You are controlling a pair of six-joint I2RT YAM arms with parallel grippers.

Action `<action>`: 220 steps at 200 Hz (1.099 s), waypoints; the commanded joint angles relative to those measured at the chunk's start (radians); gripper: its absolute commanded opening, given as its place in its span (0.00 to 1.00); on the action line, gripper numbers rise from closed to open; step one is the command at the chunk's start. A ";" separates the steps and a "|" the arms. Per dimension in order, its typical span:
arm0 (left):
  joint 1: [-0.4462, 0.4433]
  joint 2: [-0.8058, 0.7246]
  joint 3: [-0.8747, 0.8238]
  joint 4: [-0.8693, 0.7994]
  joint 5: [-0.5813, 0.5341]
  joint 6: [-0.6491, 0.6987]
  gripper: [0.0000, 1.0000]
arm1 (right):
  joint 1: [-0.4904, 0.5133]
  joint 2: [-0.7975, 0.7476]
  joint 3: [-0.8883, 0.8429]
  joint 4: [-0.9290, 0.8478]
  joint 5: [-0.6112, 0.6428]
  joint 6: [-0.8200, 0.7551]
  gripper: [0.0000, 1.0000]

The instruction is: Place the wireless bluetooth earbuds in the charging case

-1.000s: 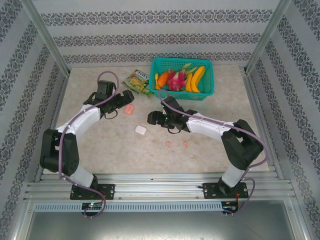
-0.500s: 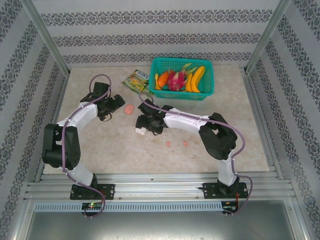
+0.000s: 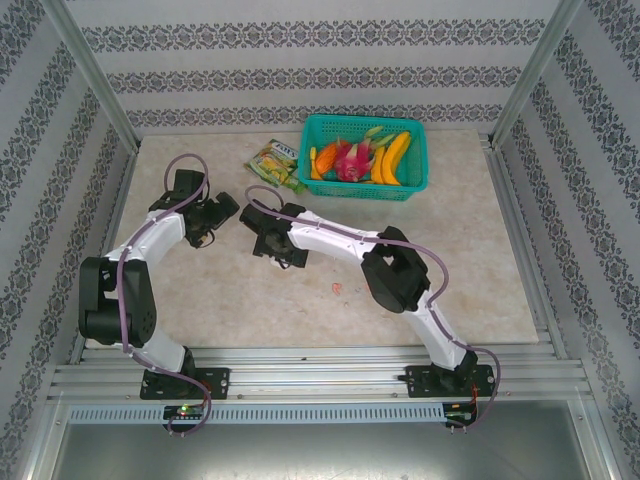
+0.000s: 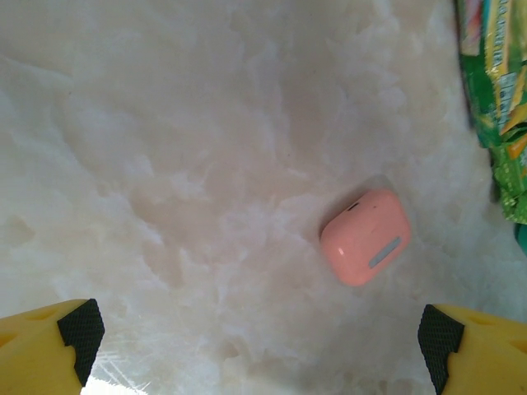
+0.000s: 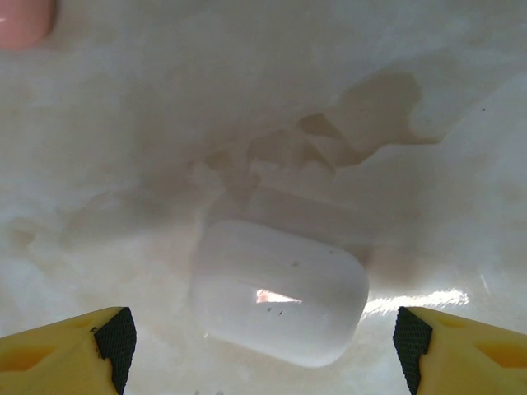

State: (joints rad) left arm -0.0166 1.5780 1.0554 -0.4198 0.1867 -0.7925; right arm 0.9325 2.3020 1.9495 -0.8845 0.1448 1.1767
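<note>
A pink charging case lies shut on the marble top, ahead and to the right of my open left gripper, which holds nothing. A white charging case, also shut, sits between the spread fingers of my right gripper, with a gap on each side. A corner of the pink case shows at the far left of the right wrist view. From above, the left gripper and right gripper are close together at centre left. One tiny pink earbud lies on the table near the right arm.
A teal basket of toy fruit stands at the back. A green snack packet lies to its left, and its edge shows at the right of the left wrist view. Metal frame rails border the table.
The right arm has swung left across the table and now stands over the white case, jaws a little wider. The left gripper has drawn back to the left, away from the pink case.
</note>
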 commanded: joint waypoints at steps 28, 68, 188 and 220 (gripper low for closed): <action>0.017 -0.041 -0.026 0.022 0.022 -0.025 1.00 | 0.011 0.097 0.126 -0.126 0.046 0.014 0.82; 0.017 -0.050 -0.033 0.025 0.036 -0.025 1.00 | 0.005 0.110 0.111 -0.098 0.013 -0.012 0.79; 0.017 -0.102 -0.106 0.055 0.070 -0.037 1.00 | -0.014 0.049 -0.050 -0.005 -0.014 -0.019 0.70; 0.017 -0.104 -0.119 0.058 0.079 -0.042 1.00 | -0.018 0.081 0.003 -0.055 -0.001 -0.069 0.71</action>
State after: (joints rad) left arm -0.0109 1.5021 0.9569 -0.3817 0.2543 -0.8181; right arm 0.9249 2.3383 1.9163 -0.8742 0.1394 1.1549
